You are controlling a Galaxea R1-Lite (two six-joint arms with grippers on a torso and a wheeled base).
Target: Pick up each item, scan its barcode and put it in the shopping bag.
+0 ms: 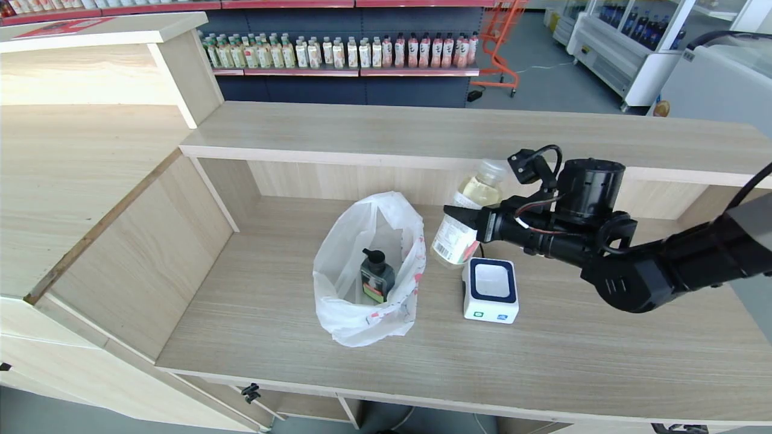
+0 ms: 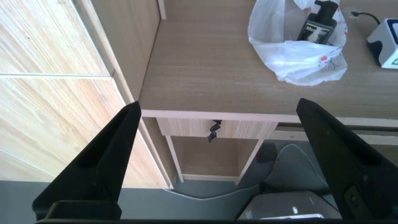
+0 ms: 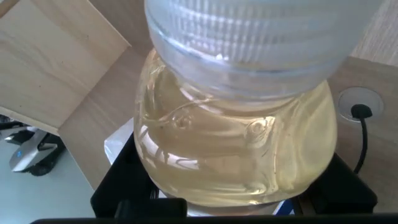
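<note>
My right gripper (image 1: 467, 218) is shut on a clear bottle of pale yellow liquid (image 1: 469, 211) with a white cap and a barcode label, held tilted in the air just above and behind the white scanner (image 1: 490, 289). Up close, the bottle (image 3: 236, 124) sits between the dark fingers. The white plastic shopping bag (image 1: 368, 271) stands open on the counter, left of the scanner, with a dark pump bottle (image 1: 376, 277) inside. My left gripper (image 2: 217, 162) hangs open off the counter's front left, its fingers (image 2: 102, 158) wide apart; the bag (image 2: 298, 40) lies far from it.
A raised wooden ledge (image 1: 458, 135) runs behind the counter (image 1: 543, 355), and a wooden side wall (image 1: 151, 241) closes it on the left. A cable port (image 3: 357, 109) is set in the counter beside the scanner. Shelves of drinks (image 1: 338, 51) stand in the room beyond.
</note>
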